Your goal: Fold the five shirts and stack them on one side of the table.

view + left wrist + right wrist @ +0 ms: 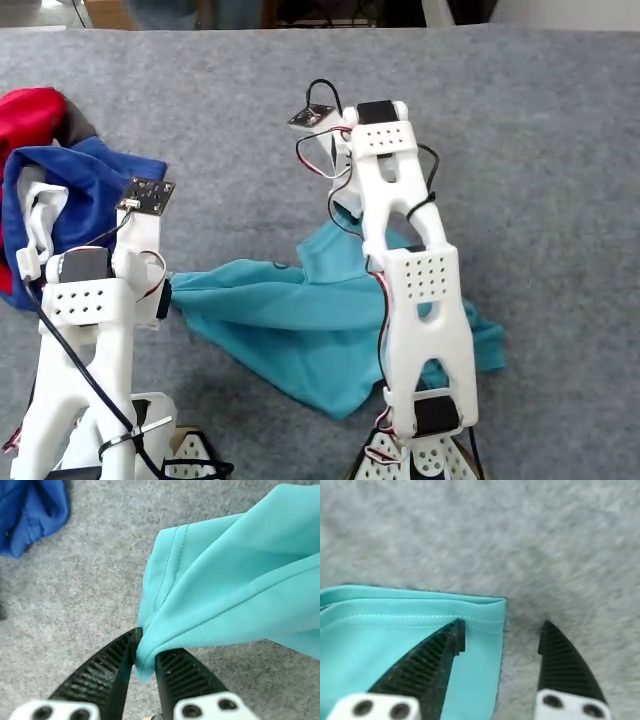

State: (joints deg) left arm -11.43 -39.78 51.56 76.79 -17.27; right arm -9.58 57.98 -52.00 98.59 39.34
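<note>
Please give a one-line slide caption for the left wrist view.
Left gripper shut on an edge of the teal shirt; a blue shirt lies apart on the grey table.

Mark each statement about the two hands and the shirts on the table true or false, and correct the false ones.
1. The left hand is shut on the teal shirt. True.
2. The right hand grips the teal shirt. False: it is open, one side over the shirt's hem, the other over the bare table.
3. A blue shirt lies bunched near the left arm. True.
4. The teal shirt is neatly folded. False: it lies rumpled and spread out.
</note>
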